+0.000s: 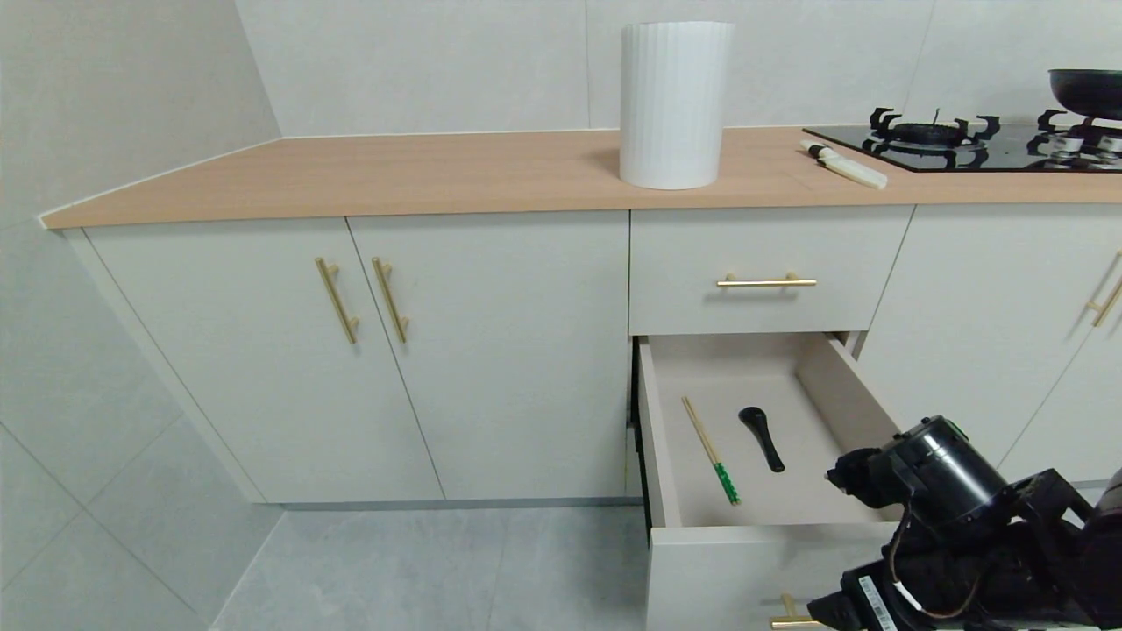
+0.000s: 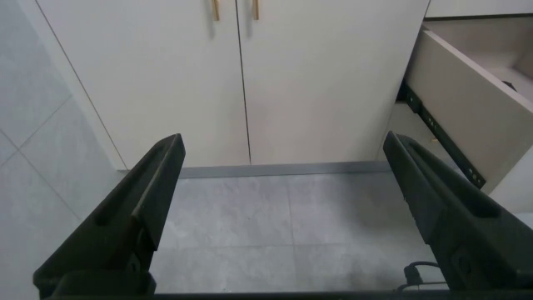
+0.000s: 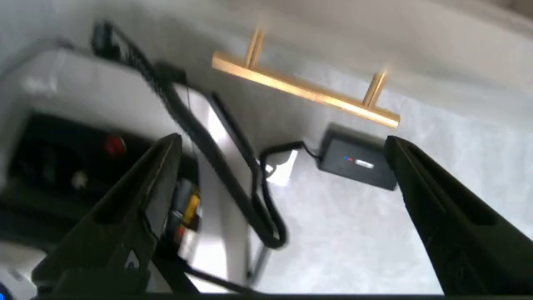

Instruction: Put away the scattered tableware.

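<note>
The middle drawer (image 1: 657,429) stands pulled out below the counter. Inside it lie a pair of green-tipped chopsticks (image 1: 712,451) and a black spoon (image 1: 761,436), side by side and apart. A cream-handled knife (image 1: 843,164) rests on the wooden counter near the stove. My right arm (image 1: 955,526) hangs in front of the open drawer's front panel; my right gripper (image 3: 283,143) is open, with the drawer's gold handle (image 3: 304,87) just beyond its fingers. My left gripper (image 2: 281,142) is open and holds nothing, low in front of the cabinet doors, beside the drawer's side (image 2: 466,92).
A tall white ribbed canister (image 1: 673,103) stands on the counter (image 1: 394,175) above the drawers. A black gas stove (image 1: 964,140) with a dark pan (image 1: 1087,88) is at the far right. The top drawer (image 1: 763,267) and the double cabinet doors (image 1: 368,350) are closed.
</note>
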